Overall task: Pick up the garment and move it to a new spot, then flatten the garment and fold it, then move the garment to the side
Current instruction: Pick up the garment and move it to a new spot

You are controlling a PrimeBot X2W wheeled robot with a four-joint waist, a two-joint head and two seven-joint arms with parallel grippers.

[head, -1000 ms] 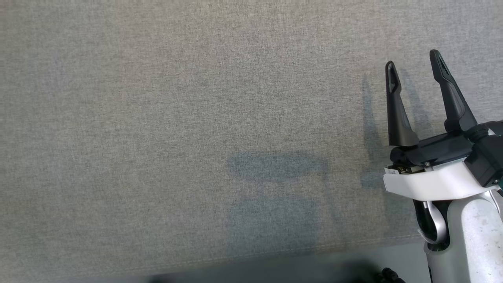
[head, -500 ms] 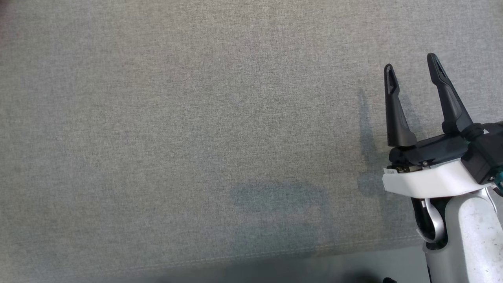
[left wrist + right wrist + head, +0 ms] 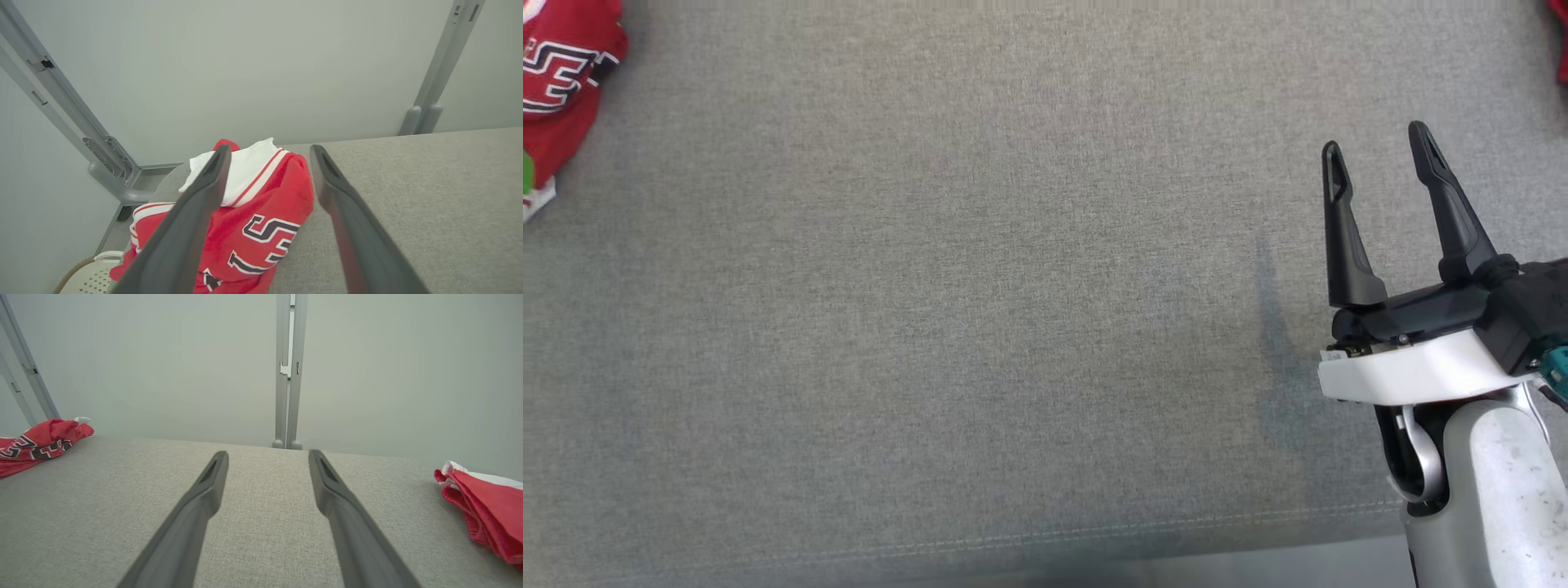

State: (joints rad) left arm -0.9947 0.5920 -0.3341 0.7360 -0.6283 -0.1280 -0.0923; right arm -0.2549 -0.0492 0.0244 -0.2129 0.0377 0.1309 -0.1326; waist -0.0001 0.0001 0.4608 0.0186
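A crumpled red garment [image 3: 556, 57] with a white collar and black-and-white numbers lies at the far left corner of the grey fabric table [image 3: 931, 327]. In the left wrist view the garment [image 3: 261, 220] lies just beyond and beneath my left gripper [image 3: 269, 150]. That gripper is open, with nothing pinched between its fingers. My right gripper [image 3: 1374, 139] stands open at the table's right, above bare fabric. From the right wrist, the gripper [image 3: 267, 453] points at the back wall, with the garment [image 3: 36, 445] far off to its left.
A second red-and-white cloth [image 3: 486, 510] lies at the table's far right, and its edge shows in the head view's top right corner [image 3: 1561, 41]. Grey frame posts [image 3: 288, 375] stand behind the table. A pale perforated basket [image 3: 81, 277] sits below the left corner.
The head camera has tilted, so the table has slid down the view and the red garment has come in at the top left. The dark shadow in the lower middle has gone.
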